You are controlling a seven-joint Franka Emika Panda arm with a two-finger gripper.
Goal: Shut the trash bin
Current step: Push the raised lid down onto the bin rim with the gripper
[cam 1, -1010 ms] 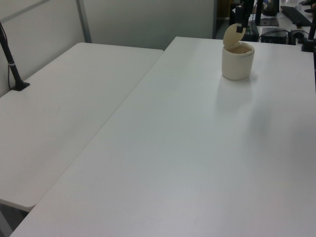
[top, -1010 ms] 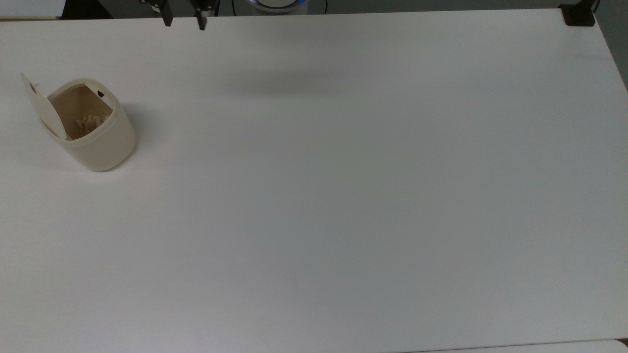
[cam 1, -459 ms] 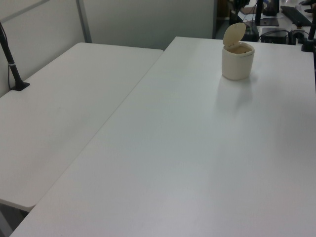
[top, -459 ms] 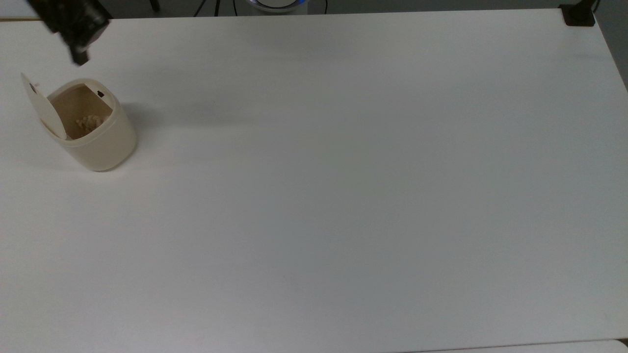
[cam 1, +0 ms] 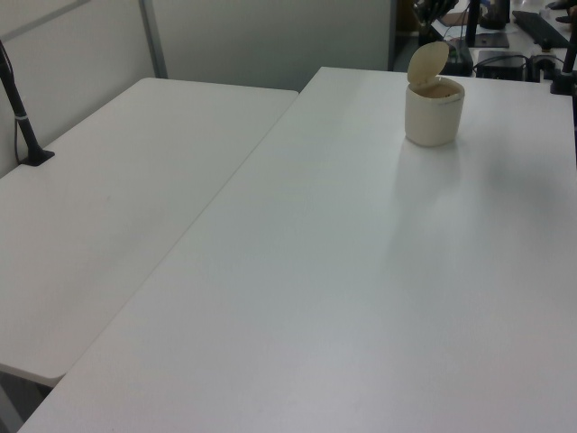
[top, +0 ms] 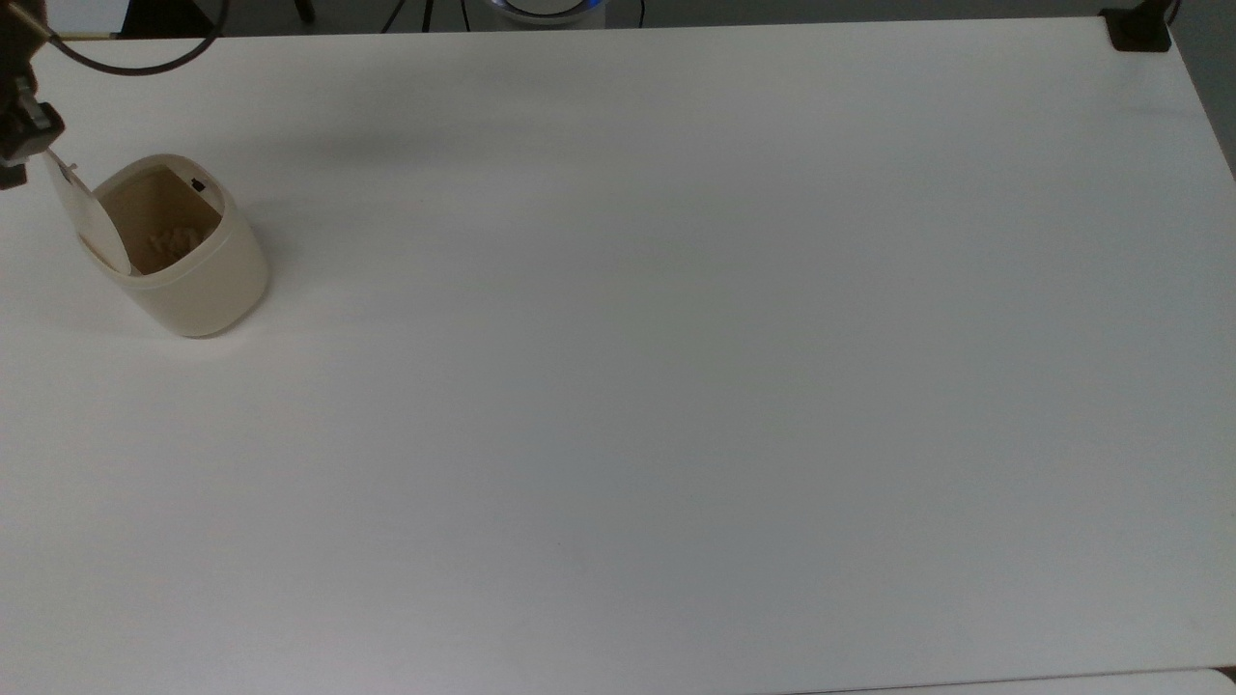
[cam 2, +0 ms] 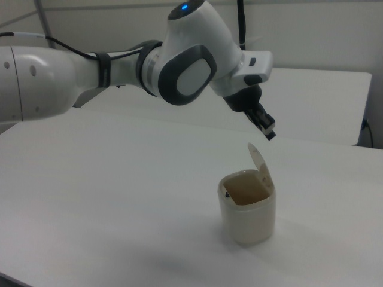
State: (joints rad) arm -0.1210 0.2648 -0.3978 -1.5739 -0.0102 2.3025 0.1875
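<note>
With the gripper (cam 2: 267,128) poised above the upright lid (cam 2: 259,160), fingers shut, an off-centre push risks tipping the light trash bin (cam 2: 246,207).

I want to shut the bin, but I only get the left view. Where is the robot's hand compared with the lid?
Observer: In the right view the hand hangs just above the raised flat lid of the small cream plastic trash bin. It is a little to the right view's right of the lid's tip, with a gap between them.
Operator: Is anything inside the bin?
Observer: Yes, the top view shows a pale crumpled lump at the bottom.
Operator: Where would the lid catch?
Observer: The top view shows a small black latch on the rim, on the side opposite the lid's hinge.
</note>
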